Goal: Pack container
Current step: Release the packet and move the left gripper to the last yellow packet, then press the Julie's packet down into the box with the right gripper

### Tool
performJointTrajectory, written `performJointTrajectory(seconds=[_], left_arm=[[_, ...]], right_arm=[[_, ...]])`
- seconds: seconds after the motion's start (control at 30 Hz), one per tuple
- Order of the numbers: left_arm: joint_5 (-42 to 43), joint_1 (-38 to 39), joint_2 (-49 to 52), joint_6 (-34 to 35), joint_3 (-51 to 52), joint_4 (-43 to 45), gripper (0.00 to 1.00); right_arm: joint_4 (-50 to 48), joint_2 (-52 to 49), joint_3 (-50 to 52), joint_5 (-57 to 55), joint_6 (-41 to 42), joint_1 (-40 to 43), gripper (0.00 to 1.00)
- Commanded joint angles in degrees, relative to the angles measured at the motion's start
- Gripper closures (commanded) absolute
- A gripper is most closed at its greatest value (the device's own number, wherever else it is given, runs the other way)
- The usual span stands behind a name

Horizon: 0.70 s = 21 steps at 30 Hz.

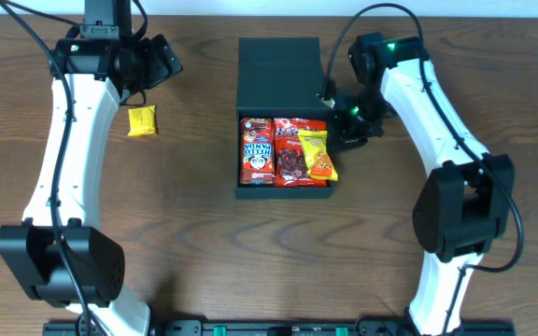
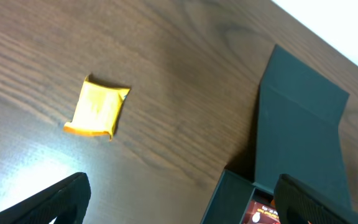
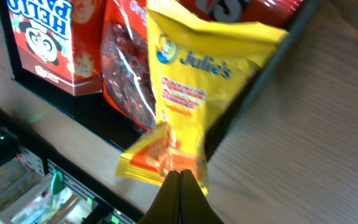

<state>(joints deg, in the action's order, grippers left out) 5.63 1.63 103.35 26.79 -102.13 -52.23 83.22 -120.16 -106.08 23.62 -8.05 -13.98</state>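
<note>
Right gripper [image 3: 180, 179] is shut and empty, just above the yellow packet [image 3: 197, 81]; lay it flat into the container [image 1: 278, 70]. Left gripper [image 2: 182, 190] spread.

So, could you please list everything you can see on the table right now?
container: one, dark teal-black, table centre, lid open
Hello Panda box: one, red, left in container
red packet: one, red, middle of container
Julie's packet: one, yellow, right in container, over its rim
small packet: one, yellow, on table left of container
table: one, brown wood
left gripper: one, black, open, above table
right gripper: one, black, shut, at Julie's packet
</note>
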Motion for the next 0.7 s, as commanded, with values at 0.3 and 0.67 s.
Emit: performJointTrajectory(seconds=[0.3,0.67], left_arm=[[-0.3,-0.1,-0.3,-2.6,-0.8,1.8,0.05],[-0.2,-0.1,-0.3,-2.6,-0.8,2.9,0.05]], right_arm=[[-5.7,0.8,7.5,-0.5,-1.4,-2.8,0.98],[-12.0,0.8,13.1,-0.5,-0.5,-3.0,0.98]])
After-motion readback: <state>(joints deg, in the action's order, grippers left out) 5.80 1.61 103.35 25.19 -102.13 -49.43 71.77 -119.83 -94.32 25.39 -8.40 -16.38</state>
